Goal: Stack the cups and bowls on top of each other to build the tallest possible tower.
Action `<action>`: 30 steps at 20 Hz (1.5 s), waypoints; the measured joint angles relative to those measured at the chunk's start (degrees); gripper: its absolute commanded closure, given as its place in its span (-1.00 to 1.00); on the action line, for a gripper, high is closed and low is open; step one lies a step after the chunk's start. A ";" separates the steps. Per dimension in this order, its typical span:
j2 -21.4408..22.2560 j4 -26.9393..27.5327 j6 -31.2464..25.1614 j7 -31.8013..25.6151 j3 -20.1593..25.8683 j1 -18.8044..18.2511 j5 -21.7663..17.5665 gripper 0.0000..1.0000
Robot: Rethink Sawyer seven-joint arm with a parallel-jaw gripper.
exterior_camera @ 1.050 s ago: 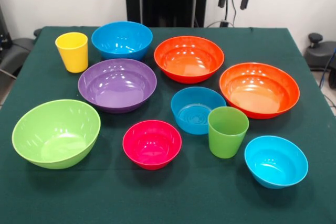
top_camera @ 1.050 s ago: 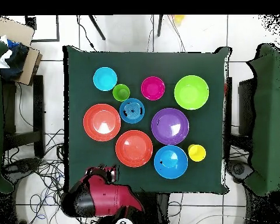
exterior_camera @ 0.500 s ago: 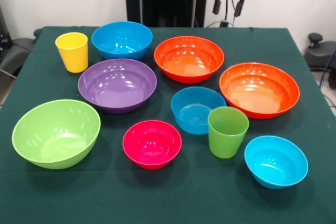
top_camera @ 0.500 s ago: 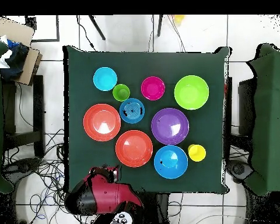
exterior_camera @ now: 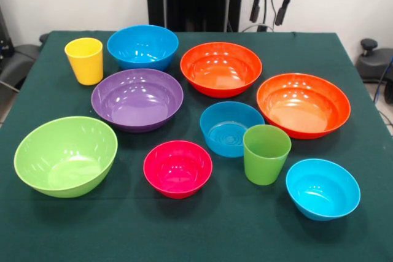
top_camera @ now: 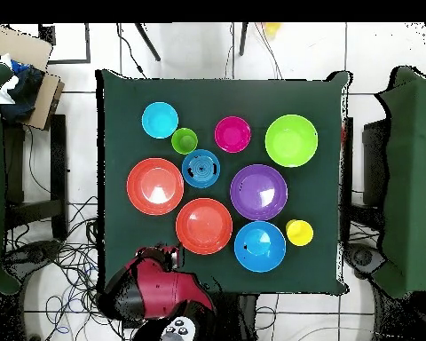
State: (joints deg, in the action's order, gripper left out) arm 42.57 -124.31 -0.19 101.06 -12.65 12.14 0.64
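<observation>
Ten pieces sit separately on the green table (exterior_camera: 368, 151), none stacked, no tower built. Largest first: the two orange bowls (exterior_camera: 221, 69) (exterior_camera: 303, 105) lie nearest below the gripper (exterior_camera: 269, 9), then the purple bowl (exterior_camera: 137, 99) and lime green bowl (exterior_camera: 66, 155) well off toward the far corner from it, a blue bowl (exterior_camera: 142, 46), a second blue bowl (exterior_camera: 231, 128), the small cyan bowl (exterior_camera: 322, 188), the pink-red bowl (exterior_camera: 177, 168), then the light green cup (exterior_camera: 266, 154) and yellow cup (exterior_camera: 85, 60). Bare cloth runs along the table edge farthest from the gripper. Overhead shows the red arm (top_camera: 154, 293) reaching in over the table edge beside an orange bowl; front view shows only the gripper, fingers parted, empty, touching nothing.
</observation>
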 measured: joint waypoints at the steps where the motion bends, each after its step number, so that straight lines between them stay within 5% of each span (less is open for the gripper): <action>1: 0.01 0.31 0.00 0.00 -0.26 0.06 0.06 -1.00; 30: -1.97 13.08 -4.02 0.00 -7.55 5.10 5.30 -1.00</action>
State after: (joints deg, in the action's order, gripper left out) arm 40.60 -111.23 -4.21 101.06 -20.20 17.23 5.94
